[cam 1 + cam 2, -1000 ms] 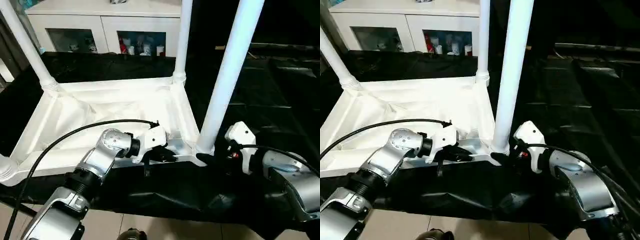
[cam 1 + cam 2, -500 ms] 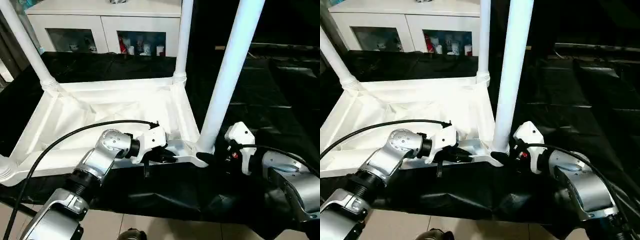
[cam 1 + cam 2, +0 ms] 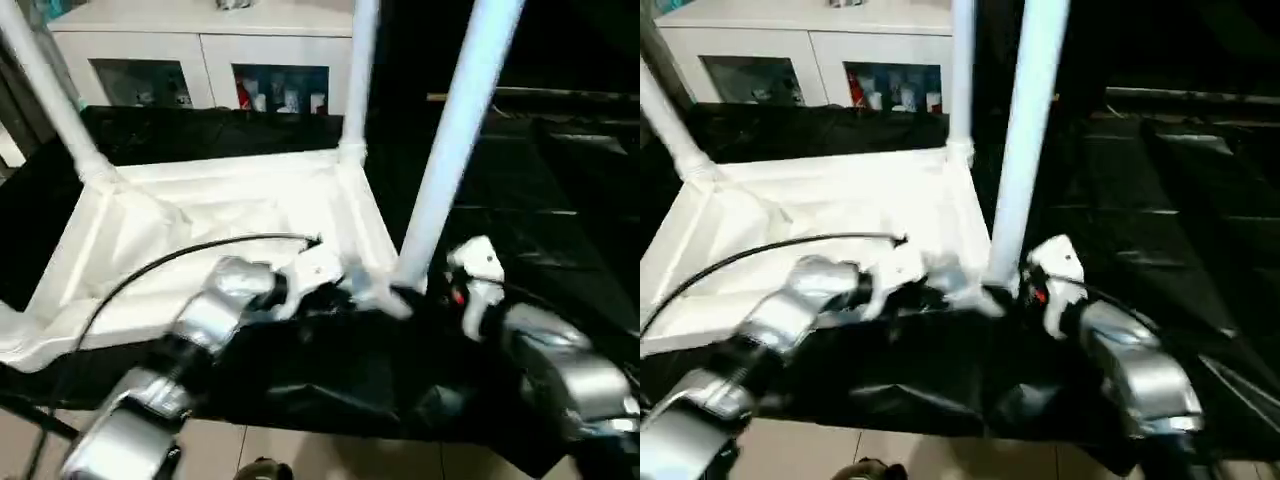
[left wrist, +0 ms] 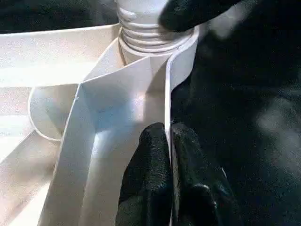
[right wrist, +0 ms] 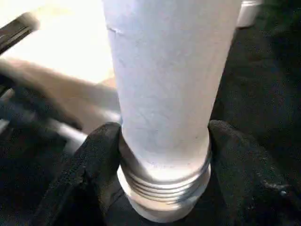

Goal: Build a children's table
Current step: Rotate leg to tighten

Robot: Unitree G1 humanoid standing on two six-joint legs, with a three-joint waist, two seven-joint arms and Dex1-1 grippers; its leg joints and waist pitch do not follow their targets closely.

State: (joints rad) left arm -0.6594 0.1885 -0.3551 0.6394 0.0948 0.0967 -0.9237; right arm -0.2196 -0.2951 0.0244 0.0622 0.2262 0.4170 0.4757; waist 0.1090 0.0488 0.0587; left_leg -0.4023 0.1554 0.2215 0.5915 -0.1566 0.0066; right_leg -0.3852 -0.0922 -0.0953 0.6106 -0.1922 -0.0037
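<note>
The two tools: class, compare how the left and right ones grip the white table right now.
The left tool pinches the thin rim of the table top between close-set fingers; the right tool wraps a round leg at its threaded base, fingers spread wide. Both are black and closed on white plastic at the same corner.
</note>
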